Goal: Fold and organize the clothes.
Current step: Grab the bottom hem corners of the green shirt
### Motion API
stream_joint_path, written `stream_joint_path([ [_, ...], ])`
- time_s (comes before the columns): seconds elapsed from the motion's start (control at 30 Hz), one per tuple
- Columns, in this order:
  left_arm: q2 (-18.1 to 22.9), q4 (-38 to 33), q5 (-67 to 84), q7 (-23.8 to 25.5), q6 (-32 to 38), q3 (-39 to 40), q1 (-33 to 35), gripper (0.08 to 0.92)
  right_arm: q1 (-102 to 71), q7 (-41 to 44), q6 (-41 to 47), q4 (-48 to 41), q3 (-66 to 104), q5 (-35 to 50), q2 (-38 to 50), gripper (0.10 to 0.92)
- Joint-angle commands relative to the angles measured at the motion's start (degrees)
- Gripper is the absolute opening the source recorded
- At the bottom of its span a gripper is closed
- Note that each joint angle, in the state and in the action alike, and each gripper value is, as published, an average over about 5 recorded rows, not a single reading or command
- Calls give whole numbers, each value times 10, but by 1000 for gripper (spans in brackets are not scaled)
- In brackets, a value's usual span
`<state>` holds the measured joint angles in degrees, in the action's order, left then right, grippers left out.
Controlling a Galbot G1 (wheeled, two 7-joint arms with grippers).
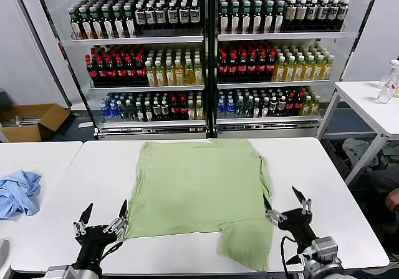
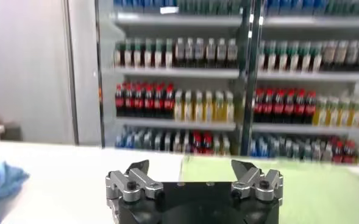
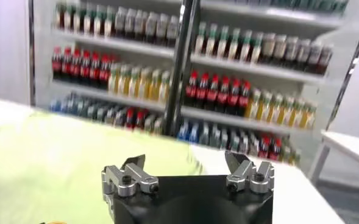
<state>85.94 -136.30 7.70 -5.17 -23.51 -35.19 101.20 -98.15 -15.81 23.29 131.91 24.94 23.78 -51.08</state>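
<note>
Light green short-sleeved cotton shirt [image 1: 199, 191] is laid mostly flat on white table [image 1: 324, 185], unfolded; all folds left. Left gripper [image 1: 101, 220] & right gripper [image 1: 288, 205] are spread wide, nothing held.

— Where does the shirt [image 1: 202, 195] lie?
— Flat on the tabletop [image 1: 106, 173], in the middle, one sleeve hanging toward the near edge.
— And around the shirt?
— The left gripper [image 1: 103, 220] sits just off its near left corner, the right gripper [image 1: 285, 209] at its near right edge. A smaller garment [image 1: 19, 191] lies well left of it, on the neighbouring table. The drinks cooler [image 1: 206, 54] stands behind it.
</note>
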Motion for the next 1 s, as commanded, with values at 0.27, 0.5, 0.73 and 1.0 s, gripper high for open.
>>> stream_joint_path([
  [0.27,-34,141,-54,-18,-95,39,-64,823,-39,11,17,-46,-66,-25,-5,823],
  [0.5,-49,182,-28,-15,-96,40,-91,822,15,9,12,-85,-98,-30,-32,823],
  [0.73,-64,204,8,-12,-96,39,-105,766,34,-2,23,-104,-102,20,-43,763],
  [1.0,-77,202,70,-6,-96,35,-96,542,15,-6,35,-100,-86,63,-47,539],
])
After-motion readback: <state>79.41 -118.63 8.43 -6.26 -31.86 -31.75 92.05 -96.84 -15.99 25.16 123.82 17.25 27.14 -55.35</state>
